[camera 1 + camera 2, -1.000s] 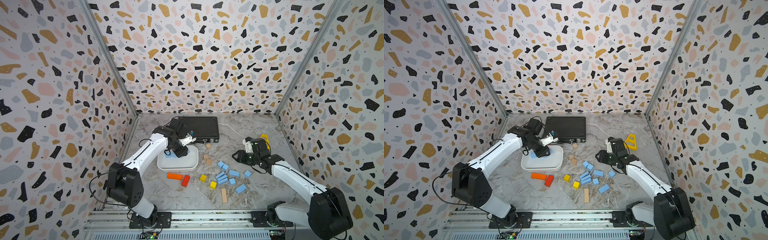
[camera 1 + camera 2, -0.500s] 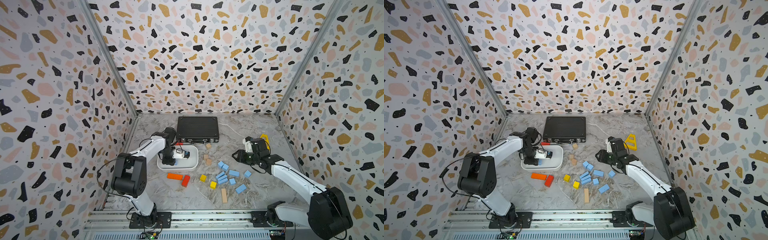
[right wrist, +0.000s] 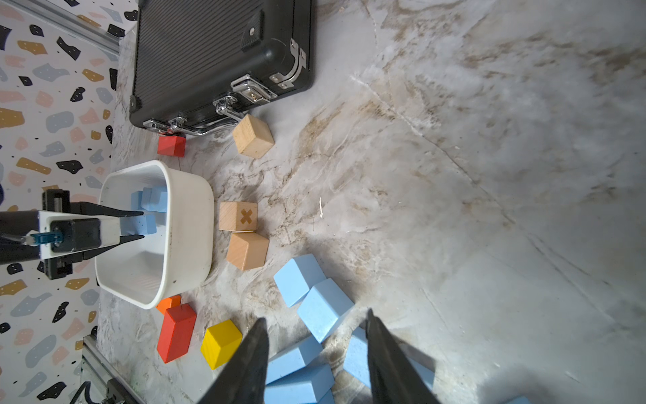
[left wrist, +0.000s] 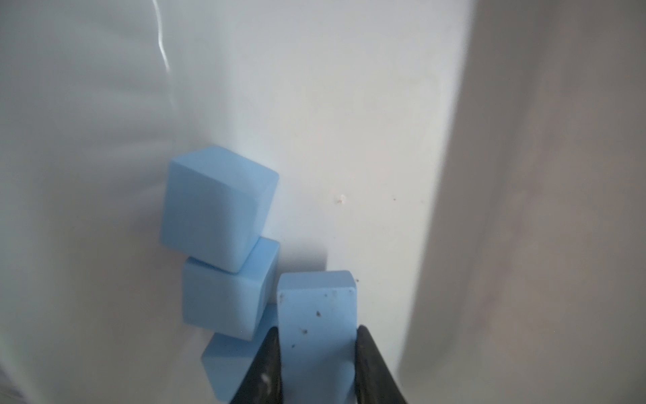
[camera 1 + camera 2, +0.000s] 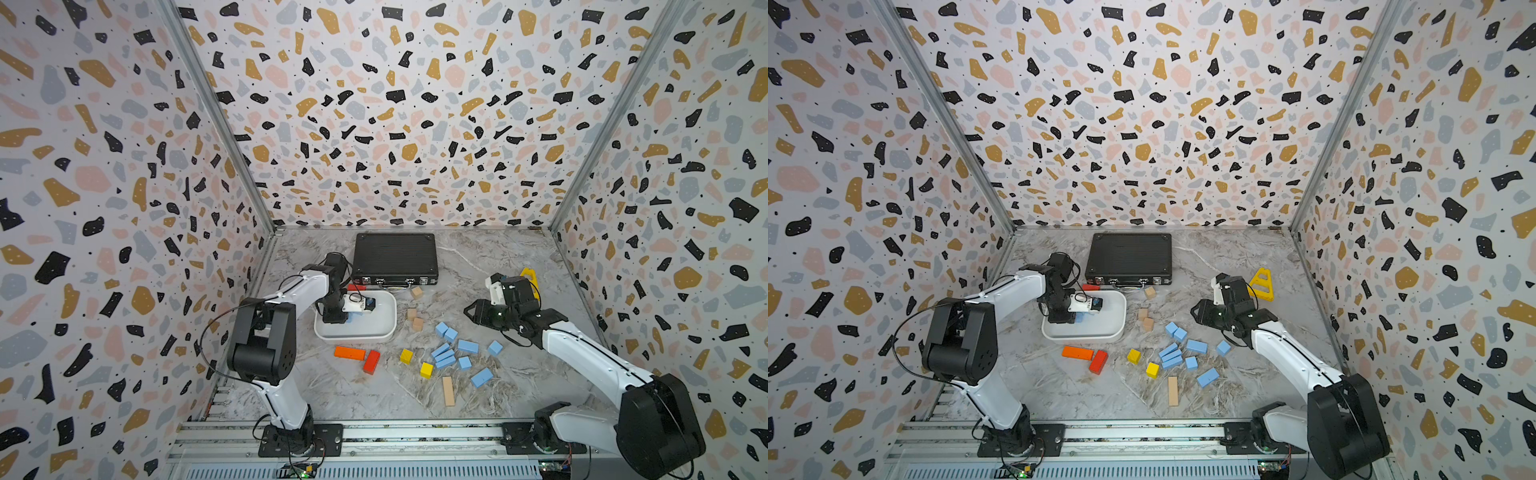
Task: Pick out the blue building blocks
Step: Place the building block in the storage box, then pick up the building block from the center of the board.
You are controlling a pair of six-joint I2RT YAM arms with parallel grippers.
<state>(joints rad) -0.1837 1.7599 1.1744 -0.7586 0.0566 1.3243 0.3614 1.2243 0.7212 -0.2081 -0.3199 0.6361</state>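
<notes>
Left claw pinches a blue block low inside the white tub, beside others lying there. Best to open gently and lift straight out. Right claw hangs part-open and empty over the loose blue blocks on the surface.

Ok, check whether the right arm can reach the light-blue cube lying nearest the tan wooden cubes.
Probably yes: the right gripper hangs open close by that light-blue cube, with nothing between them.

Nine blue blocks loose, four more in the tub. Also two yellow cubes, four tan blocks, two red blocks, one orange bar.
</notes>
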